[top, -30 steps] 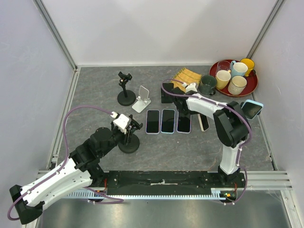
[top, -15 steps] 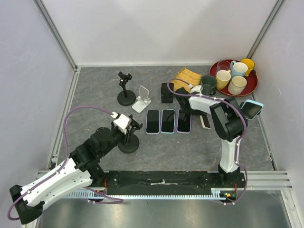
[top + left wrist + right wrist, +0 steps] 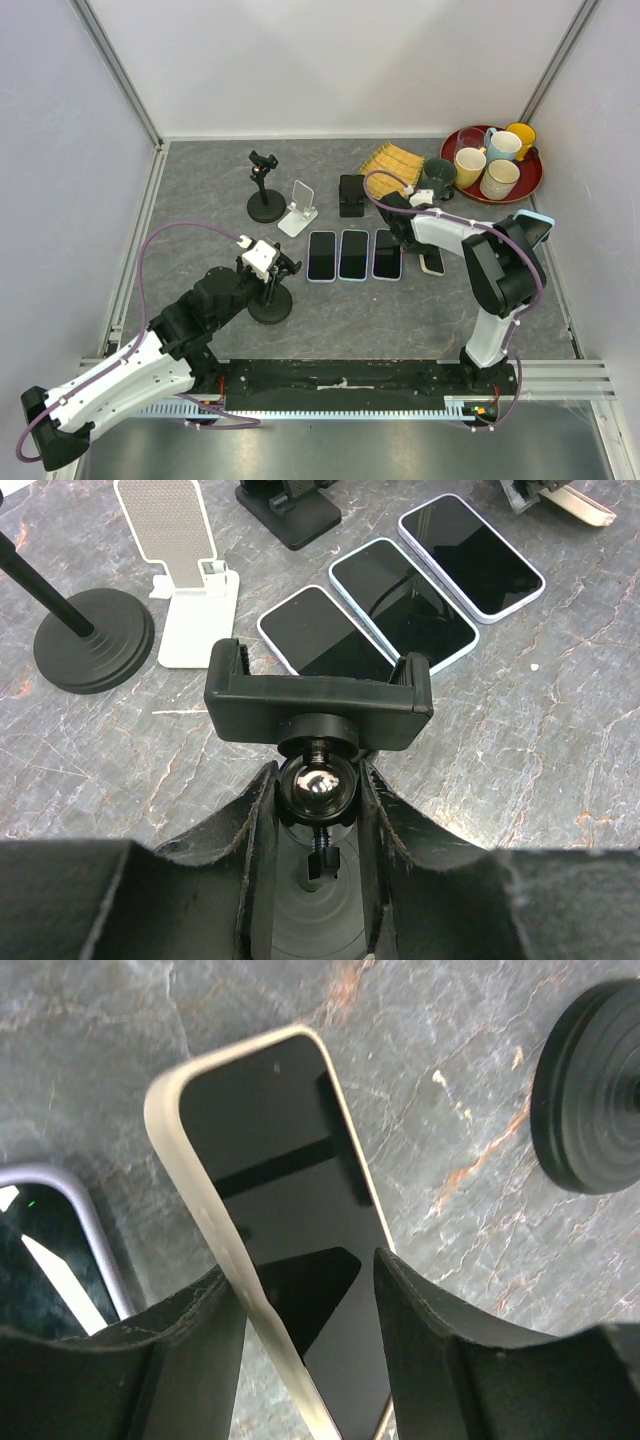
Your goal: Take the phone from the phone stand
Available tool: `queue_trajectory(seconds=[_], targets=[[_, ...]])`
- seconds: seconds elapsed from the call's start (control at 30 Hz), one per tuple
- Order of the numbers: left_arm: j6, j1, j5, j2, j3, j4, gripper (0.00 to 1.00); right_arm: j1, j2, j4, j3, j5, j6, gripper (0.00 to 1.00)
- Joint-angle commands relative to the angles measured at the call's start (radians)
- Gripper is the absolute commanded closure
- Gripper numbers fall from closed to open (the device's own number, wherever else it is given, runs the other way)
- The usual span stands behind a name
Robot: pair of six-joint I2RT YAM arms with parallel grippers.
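Only the left wrist view shows the left gripper [image 3: 318,785] pinching the phone stand [image 3: 318,695] at its ball. Right of the stand, the right gripper [image 3: 305,1275] flanks the cream phone [image 3: 270,1150]; I cannot tell whether it grips.

A red tray [image 3: 528,182] on the grey bench [image 3: 200,190] carries a yellow mug [image 3: 520,134], a blue mug [image 3: 502,145] and two cream mugs [image 3: 469,165] [image 3: 499,179]. Just left of the tray stands a dark green mug [image 3: 437,178]. Farther left of the tray lies a bamboo mat [image 3: 392,162].

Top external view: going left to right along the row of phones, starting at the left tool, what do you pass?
Left tool on the black stand → white-edged phone → blue-edged phone → purple-edged phone → cream phone, between the fingers of the right tool.
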Motion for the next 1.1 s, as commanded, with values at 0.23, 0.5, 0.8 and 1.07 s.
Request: queue_trajectory(seconds=[0.23,0.5,0.8,1.07], targets=[[0.035,0.002,0.010,-0.002,0.042,0.098,0.98,-0.003,-0.144,0.030,-0.061,-0.156,0.015,0.39],[0.035,0.004,0.015,0.002,0.043,0.097,0.98,-0.014,-0.198,0.070,-0.081,-0.194,-0.011,0.07],[0.035,0.002,0.018,0.001,0.045,0.094,0.98,-0.198,-0.212,0.192,-0.134,-0.422,-0.017,0.02],[0.036,0.002,0.026,0.001,0.046,0.092,0.98,-0.258,-0.213,0.261,-0.207,-0.567,-0.019,0.02]])
